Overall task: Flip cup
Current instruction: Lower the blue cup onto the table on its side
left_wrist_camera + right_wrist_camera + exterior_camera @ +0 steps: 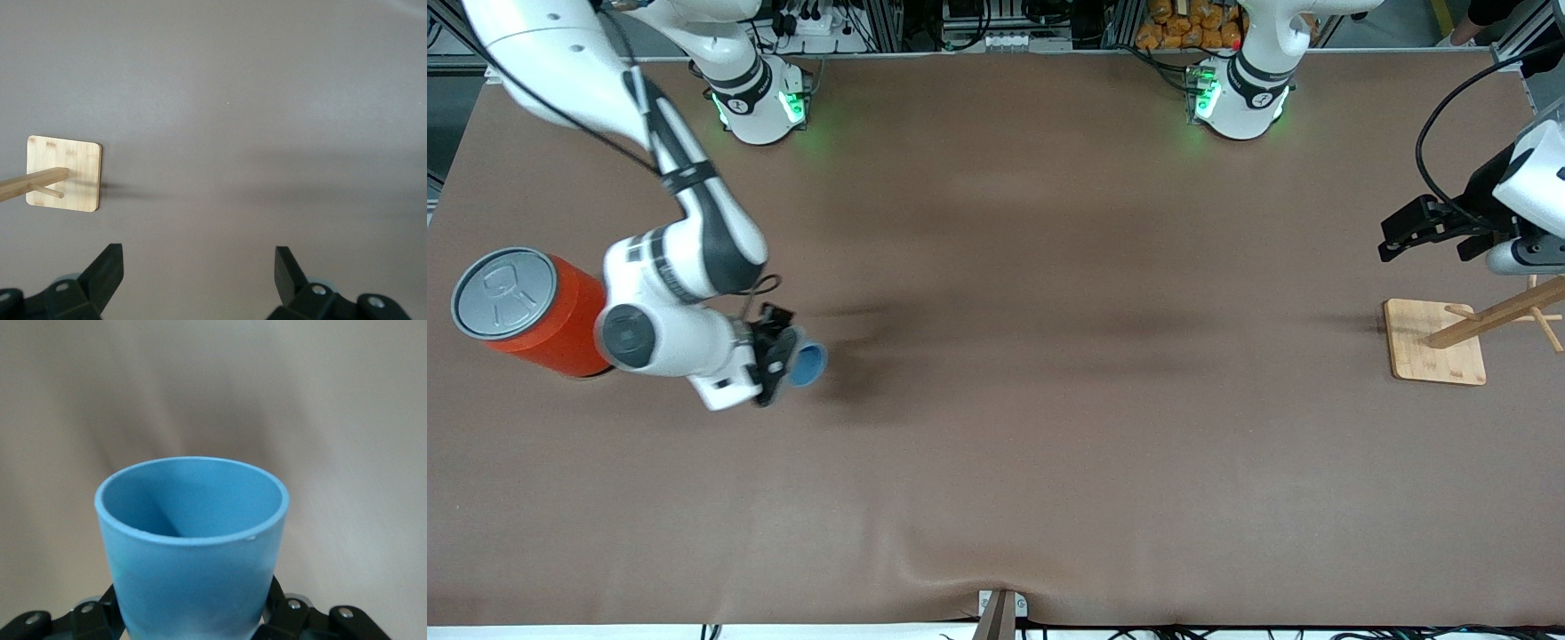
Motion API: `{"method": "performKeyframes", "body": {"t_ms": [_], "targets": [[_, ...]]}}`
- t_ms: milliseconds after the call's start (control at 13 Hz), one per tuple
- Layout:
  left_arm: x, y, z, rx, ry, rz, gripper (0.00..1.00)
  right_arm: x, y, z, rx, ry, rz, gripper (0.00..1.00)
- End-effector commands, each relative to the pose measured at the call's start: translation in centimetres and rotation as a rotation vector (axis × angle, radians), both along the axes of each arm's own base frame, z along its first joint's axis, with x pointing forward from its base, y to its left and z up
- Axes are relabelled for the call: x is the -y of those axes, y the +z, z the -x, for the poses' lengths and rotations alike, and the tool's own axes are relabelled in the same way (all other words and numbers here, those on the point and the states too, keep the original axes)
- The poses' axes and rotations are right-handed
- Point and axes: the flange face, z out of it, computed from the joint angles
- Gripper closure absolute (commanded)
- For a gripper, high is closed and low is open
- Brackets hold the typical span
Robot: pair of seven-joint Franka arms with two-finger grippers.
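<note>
Brown table cloth lay under the right gripper (780, 366), clamped low on the light, rigid, slippery small light-blue tapered plastic cup (807, 364); the left gripper (1427, 233) waited, fingers apart.

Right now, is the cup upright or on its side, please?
On its side: the right gripper holds the cup, mouth sideways.

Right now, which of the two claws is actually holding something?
The right claw, beside the orange can, grips the small blue cup. The left claw hangs open and empty above the wooden stand.
</note>
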Motion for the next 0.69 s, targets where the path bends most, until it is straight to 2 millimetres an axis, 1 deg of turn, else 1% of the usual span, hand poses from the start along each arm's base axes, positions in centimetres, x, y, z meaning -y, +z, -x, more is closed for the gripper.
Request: {"method": "performKeyframes", "body": {"t_ms": [0, 77, 153, 230, 307, 460, 613], "targets": [[-0.2, 0.3, 0.1, -0.006, -0.022, -0.01, 0.0, -7.1, 0.6, 1.6, 0.077, 0.132, -0.05, 0.71], [-0.2, 0.3, 0.1, -0.006, -0.022, -0.01, 0.0, -10.0, 0.8, 2.6, 0.105, 0.163, -0.058, 0.71], [-0.1, 0.3, 0.1, -0.006, -0.023, -0.01, 0.0, -12.9, 0.5, 3.7, 0.136, 0.207, -0.068, 0.7], [-0.2, 0.2, 0.0, -0.007, -0.022, -0.01, 0.0, -14.6, -0.7, 4.2, 0.155, 0.229, -0.08, 0.69], [-0.2, 0.3, 0.1, -0.006, -0.022, -0.01, 0.0, -15.6, -2.3, 4.5, 0.166, 0.247, -0.085, 0.69], [-0.2, 0.2, 0.0, -0.007, -0.023, -0.008, 0.0, -16.9, -5.3, 5.2, 0.153, 0.278, -0.084, 0.68], [0.0, -0.1, -0.1, -0.013, -0.025, -0.007, 0.0, -19.8, -7.4, 7.2, 0.165, 0.364, -0.066, 0.68]]}}
